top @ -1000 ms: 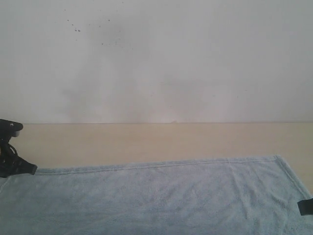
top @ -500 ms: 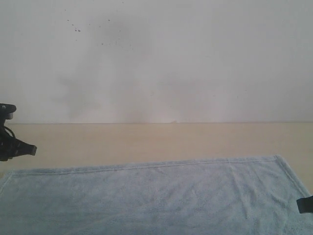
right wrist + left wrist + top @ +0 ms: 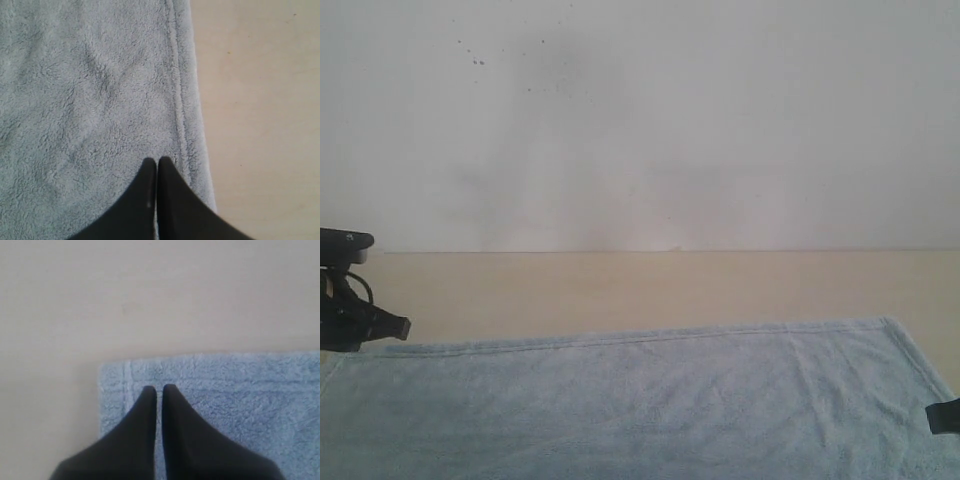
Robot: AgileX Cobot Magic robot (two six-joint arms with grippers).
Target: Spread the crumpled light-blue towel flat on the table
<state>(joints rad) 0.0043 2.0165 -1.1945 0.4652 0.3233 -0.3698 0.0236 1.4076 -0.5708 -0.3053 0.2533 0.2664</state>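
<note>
Towel (image 3: 650,400) lies open across the near part of the table (image 3: 650,285), w/ a bare beige strip between its far edge and the wall (image 3: 640,120). Far edge runs straight, the far right corner is squared off, and the pile shows only faint creases, no folds or bunching in what the exterior view covers. Left gripper (image 3: 159,388) has its jaws closed to a hairline slit, tips over the towel's corner; that corner lies flat and square on the table, and no cloth seems pinched between the jaws. Right gripper (image 3: 157,160) is likewise closed, tips just inside the side hem, towel flat beneath it and bare table beside it; nothing visibly held there either. Judging by this, the spreading looks approx. done: both visible corners are out and the cloth lies flat. Near edge and near corners are out of frame, so can't confirm those. What's left, prob., is a check of that side and getting both arms clear.
</note>
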